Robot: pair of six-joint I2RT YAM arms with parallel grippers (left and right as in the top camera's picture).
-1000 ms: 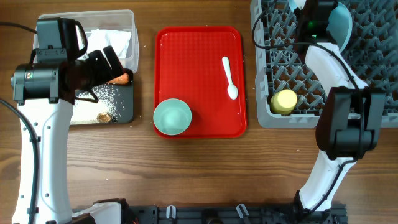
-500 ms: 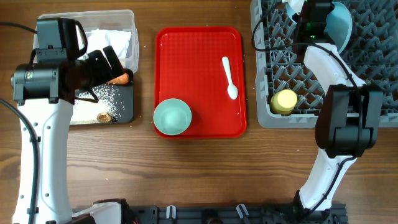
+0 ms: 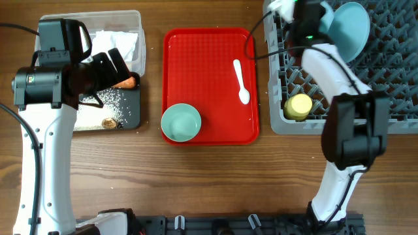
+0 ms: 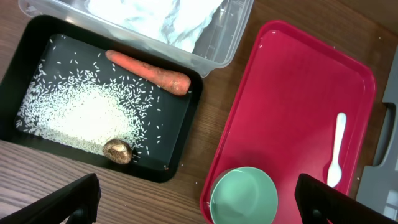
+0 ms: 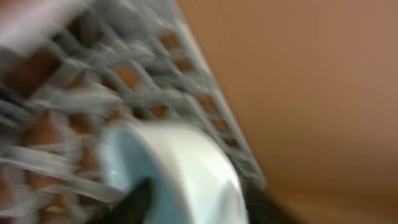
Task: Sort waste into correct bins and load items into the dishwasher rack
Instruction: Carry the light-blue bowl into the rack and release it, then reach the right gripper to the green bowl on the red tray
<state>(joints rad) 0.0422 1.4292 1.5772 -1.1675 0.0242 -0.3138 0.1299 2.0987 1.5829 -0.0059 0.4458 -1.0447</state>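
Observation:
My left gripper (image 4: 202, 208) is open and empty, hanging above the black bin (image 4: 180, 124), left of the mint-green bowl (image 4: 244, 196) on the red tray (image 3: 209, 65). The black bin holds rice (image 4: 81, 115), a carrot (image 4: 149, 73) and a brown lump (image 4: 117, 150). Napkins (image 4: 161, 18) lie in the clear bin (image 4: 217, 43). A white spoon (image 3: 241, 81) lies on the tray. My right gripper (image 3: 324, 19) is at the dishwasher rack (image 3: 392, 78), fingers apart either side of the pale blue bowl (image 5: 180, 168), which leans among the pegs. That view is blurred.
A yellow cup (image 3: 299, 106) stands in the rack's near left corner. The rack fills the table's far right and the two bins the far left, with the tray between them. Bare wood runs along the table's front.
My right gripper has opened and swung left along the rack's far edge. The pale blue bowl now shows more of its face. The left arm has not moved.

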